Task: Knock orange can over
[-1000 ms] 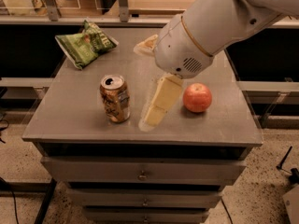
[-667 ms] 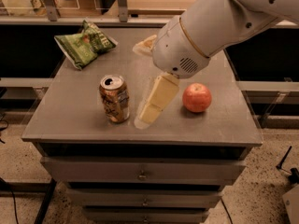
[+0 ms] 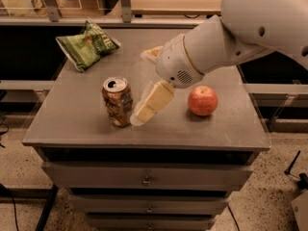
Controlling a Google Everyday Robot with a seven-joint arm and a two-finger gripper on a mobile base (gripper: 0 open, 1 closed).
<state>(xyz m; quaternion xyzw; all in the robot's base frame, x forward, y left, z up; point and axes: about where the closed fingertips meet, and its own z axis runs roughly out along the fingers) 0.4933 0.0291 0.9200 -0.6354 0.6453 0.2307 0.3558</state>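
A grey worktop (image 3: 72,124) tops a drawer cabinet (image 3: 147,179) standing on a speckled floor. Behind it runs a dark gap, then a wooden surface with posts. The cabinet's lowest drawers are cut off by the bottom edge.

The big white arm (image 3: 250,28) comes in from the upper right, cut off by the top and right edges, and it hides much of the worktop's back right part. A pale cream piece (image 3: 151,55) peeks out behind the wrist; what it is cannot be made out.

The cream gripper (image 3: 140,115) slants down and to the left from the wrist, its tip low over the worktop just beside the right flank of the orange can (image 3: 117,101). Whether the tip touches the can cannot be told; the gripper is spread open, though it shows as one slab from this side.

The orange can stands upright, left of centre and toward the front edge. Its label is orange-brown with dark and pale markings that cannot be read, and its silver top shows a dark tab hole.

A red apple (image 3: 202,100) sits to the right of the gripper, well apart from the can. A crumpled green snack bag (image 3: 86,44) lies at the back left corner.
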